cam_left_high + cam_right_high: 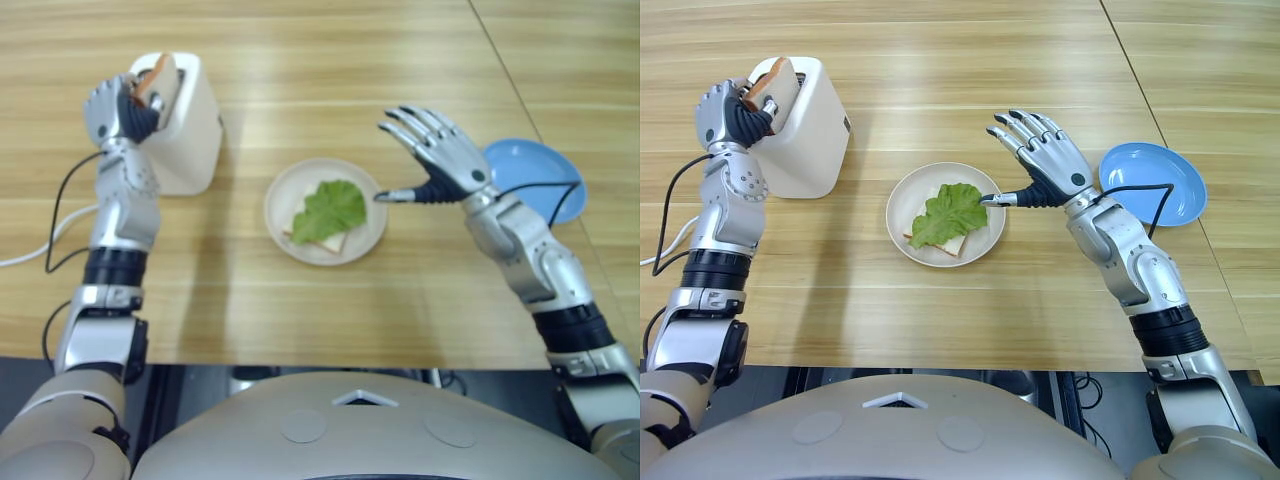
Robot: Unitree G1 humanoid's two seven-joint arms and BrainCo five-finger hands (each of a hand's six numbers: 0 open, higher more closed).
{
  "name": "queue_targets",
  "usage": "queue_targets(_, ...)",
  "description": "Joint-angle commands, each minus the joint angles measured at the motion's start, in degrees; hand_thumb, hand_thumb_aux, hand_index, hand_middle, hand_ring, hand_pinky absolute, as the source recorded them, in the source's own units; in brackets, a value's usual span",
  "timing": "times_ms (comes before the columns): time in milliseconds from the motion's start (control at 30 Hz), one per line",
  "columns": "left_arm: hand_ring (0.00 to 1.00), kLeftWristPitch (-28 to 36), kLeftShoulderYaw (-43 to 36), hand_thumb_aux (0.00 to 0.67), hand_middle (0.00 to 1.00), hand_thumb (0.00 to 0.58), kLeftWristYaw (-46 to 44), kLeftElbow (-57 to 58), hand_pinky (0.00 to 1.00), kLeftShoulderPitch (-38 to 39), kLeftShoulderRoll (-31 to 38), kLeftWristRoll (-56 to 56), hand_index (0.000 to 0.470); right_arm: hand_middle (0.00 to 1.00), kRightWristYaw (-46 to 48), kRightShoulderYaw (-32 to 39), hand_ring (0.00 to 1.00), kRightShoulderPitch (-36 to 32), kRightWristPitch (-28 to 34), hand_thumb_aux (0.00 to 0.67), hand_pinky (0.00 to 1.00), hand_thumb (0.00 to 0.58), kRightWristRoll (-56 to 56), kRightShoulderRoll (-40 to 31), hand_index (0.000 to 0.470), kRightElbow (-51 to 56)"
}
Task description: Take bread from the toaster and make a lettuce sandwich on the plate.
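Bread slice (772,78), pale with a brown crust, sticks up out of the slot of the white toaster (815,135) at the far left of the wooden surface (940,60); the left hand (725,118) has its fingers curled round that slice from the near left side, gripping it at the toaster's top; a second slice (953,245) lies flat on the cream plate (902,195) near the middle of the surface, right of the toaster and apart from it; the lettuce leaf (948,212) is spread over this slice, so that just a pale corner and edge peek out on the near side; the right hand (1048,160) is held just right of the cream plate, fingers spread wide and straight, holding nothing; its thumb points left with the tip at the plate's right rim, and whether it touches the rim cannot be told; a blue plate (1165,175) sits further right, beside the right wrist; a black cable (1132,187) loops from that wrist across the blue plate; a white cord (662,252) trails off the left edge near the left forearm.
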Motion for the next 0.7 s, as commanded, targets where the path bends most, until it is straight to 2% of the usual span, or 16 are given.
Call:
queue_targets(33,1.00,-8.9,2.7,0.670,1.00,0.580,3.6,-9.8,1.00,1.5,-0.7,-4.1,0.460,0.00,-0.2,-0.9,0.00,0.4,0.2,0.000,0.00,0.000,0.1,-0.2,0.000,0.3)
queue_targets(167,1.00,-18.8,7.4,0.670,1.00,0.580,2.3,-20.4,1.00,3.6,-3.5,-14.8,0.460,0.00,-1.1,-2.5,0.00,0.1,-0.1,0.000,0.00,0.000,2.7,0.2,0.000,1.2)
queue_targets(300,1.00,-20.6,7.7,0.670,1.00,0.580,-9.2,-20.5,1.00,2.1,-7.9,-31.6,0.460,0.00,-1.3,-6.9,0.00,0.1,-1.2,0.000,0.00,0.000,13.4,2.8,0.000,3.6)
queue_targets(433,1.00,-15.5,6.3,0.670,1.00,0.580,-23.4,-13.1,1.00,0.4,-13.7,-47.0,0.460,0.00,0.3,-12.2,0.00,-0.7,-2.4,0.000,0.00,0.000,25.7,5.6,0.000,7.2)
queue_targets(533,1.00,-10.2,3.7,0.670,1.00,0.580,-30.9,-5.2,1.00,0.1,-15.5,-49.8,0.460,0.00,1.7,-15.1,0.00,-1.3,-3.1,0.000,0.00,0.000,32.0,6.7,0.000,9.5)
queue_targets(700,1.00,-4.9,-2.6,0.670,1.00,0.580,-40.7,5.1,1.00,0.5,-15.6,-48.2,0.460,0.00,3.4,-15.4,0.00,-1.3,-3.9,0.000,0.00,0.000,33.7,7.0,0.000,10.5)
